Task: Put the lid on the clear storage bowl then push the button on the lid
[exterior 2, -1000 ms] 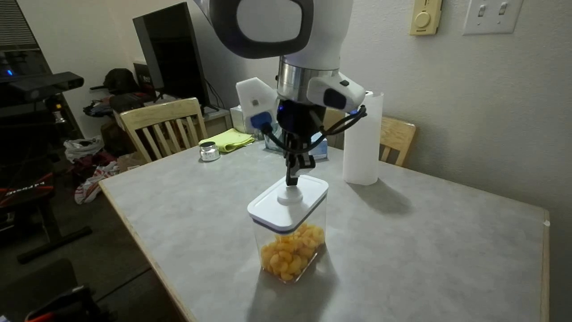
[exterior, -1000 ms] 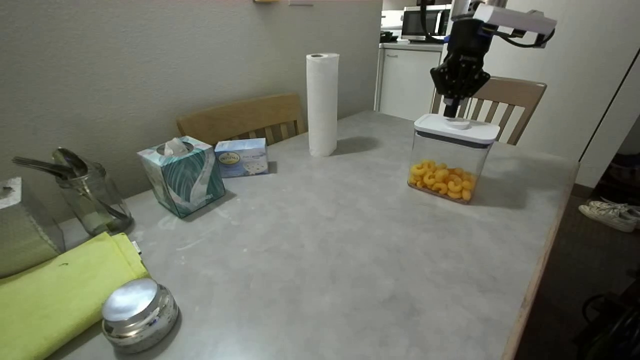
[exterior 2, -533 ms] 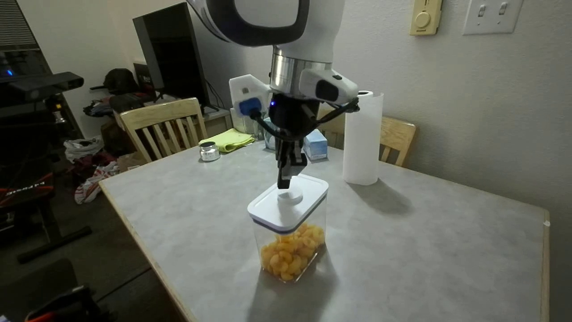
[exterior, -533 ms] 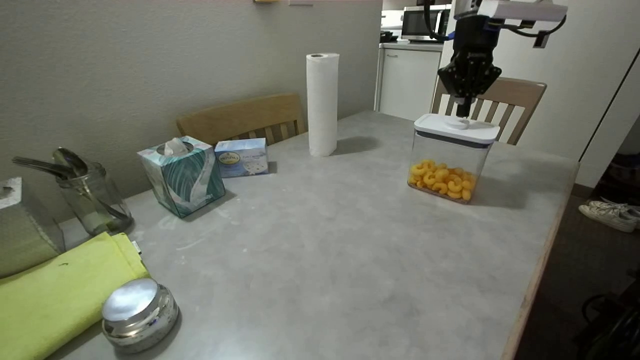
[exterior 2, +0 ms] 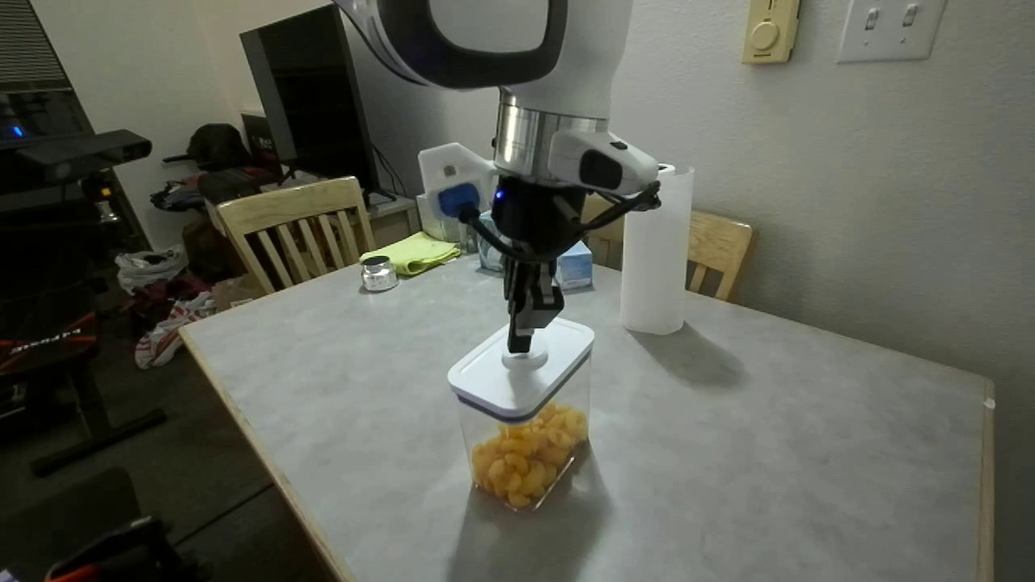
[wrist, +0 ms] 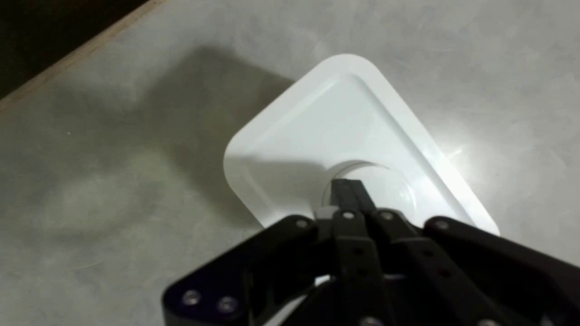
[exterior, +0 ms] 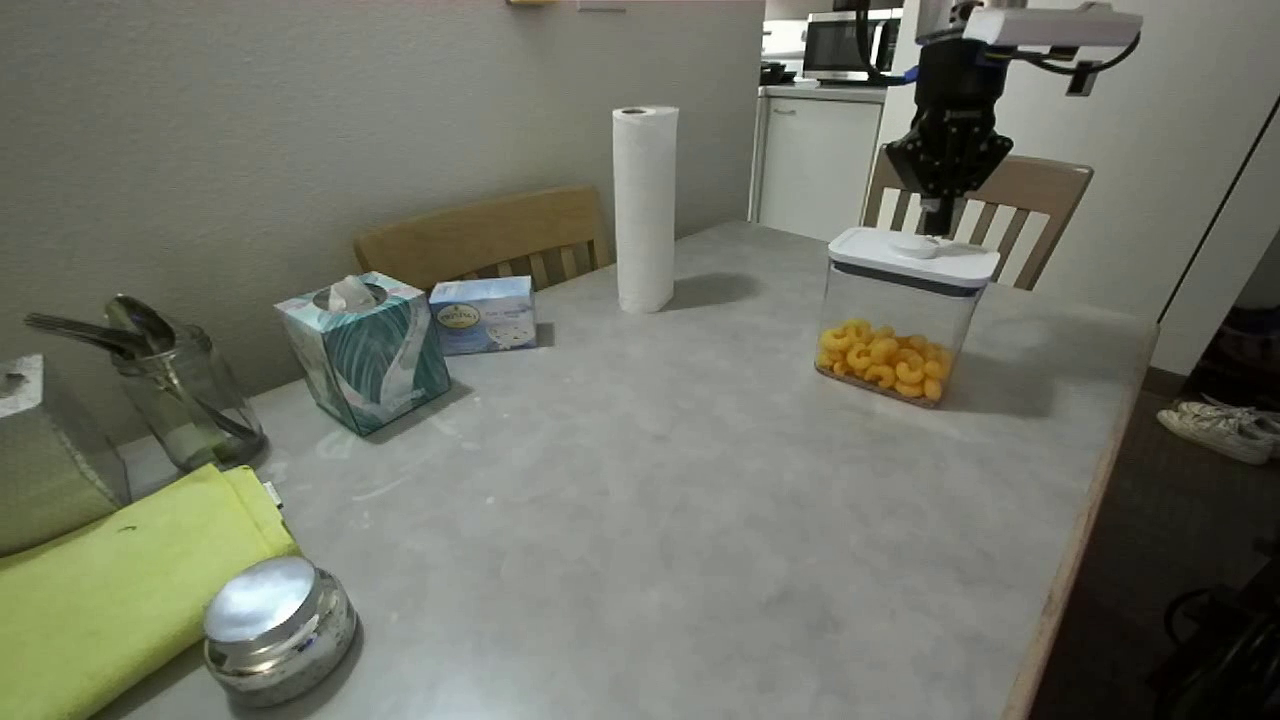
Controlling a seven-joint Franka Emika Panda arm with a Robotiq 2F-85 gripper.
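A robot arm (exterior 2: 524, 133) reaches down to a grey bench (exterior: 700, 500), the black tool (wrist: 348, 184) at its end closed fully, jaws pressed together with nothing between them, pointing straight down at the round button (wrist: 390, 188) in the middle of a white lid (exterior 2: 503, 386). The tips stand right at the button; from here I cannot tell whether they touch it. The lid sits flat on top of the clear storage bowl (exterior: 897, 308), which stands upright on the bench with yellow-orange pieces (exterior: 880, 362) in its lower part. A tall paper towel roll (exterior: 645, 210) stands upright apart from the bowl, toward the wall (exterior: 400, 110); beyond it a light-blue carton (exterior: 485, 317) sits just beside a teal tissue box (exterior: 368, 355). Farther along are a glass jar (exterior: 195, 405) with cutlery (exterior: 146, 325) leaning in it, a folded yellow-green cloth (exterior: 140, 590) and, just beside the cloth, a round metal tin (exterior: 280, 635) with a shiny top. Wooden chairs (exterior 2: 287, 202) stand at the sides of the bench, and a dark screen (exterior 2: 315, 89) rises behind.
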